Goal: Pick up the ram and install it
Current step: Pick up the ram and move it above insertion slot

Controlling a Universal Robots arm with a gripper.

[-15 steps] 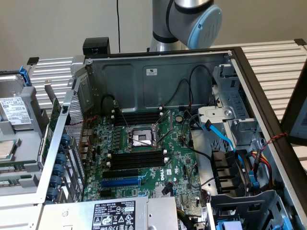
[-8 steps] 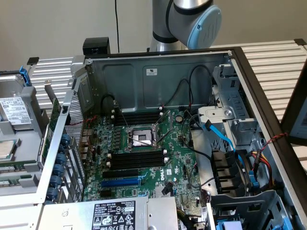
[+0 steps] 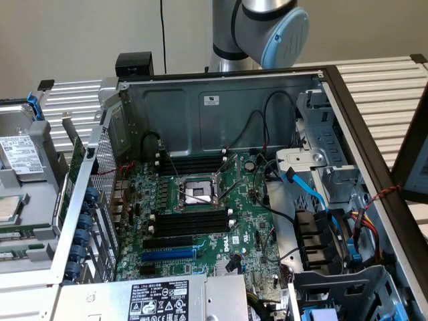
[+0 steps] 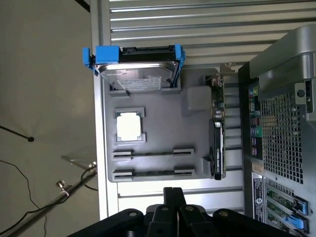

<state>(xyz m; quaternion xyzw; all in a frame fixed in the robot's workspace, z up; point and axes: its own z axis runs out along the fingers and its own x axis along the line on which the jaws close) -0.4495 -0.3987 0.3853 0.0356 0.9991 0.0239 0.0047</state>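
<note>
Black robot gripper (image 4: pixel 173 198) hovering near a grey plastic parts tray (image 4: pixel 168 123), jaws closed and empty
Long thin green ram stick (image 4: pixel 153 173) is sitting edge-up in the tray; jaws probably need opening and squaring across it

A plain beige wall (image 3: pixel 67 33) stands behind a ribbed, pale metal tabletop (image 3: pixel 381 87).

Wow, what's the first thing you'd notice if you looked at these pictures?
The big open computer case with its green motherboard sits in the middle of the exterior view, and the robot arm rises behind it. In the wrist view, a hard drive in a bright blue holder rests on a grey tray beside the case.
</note>
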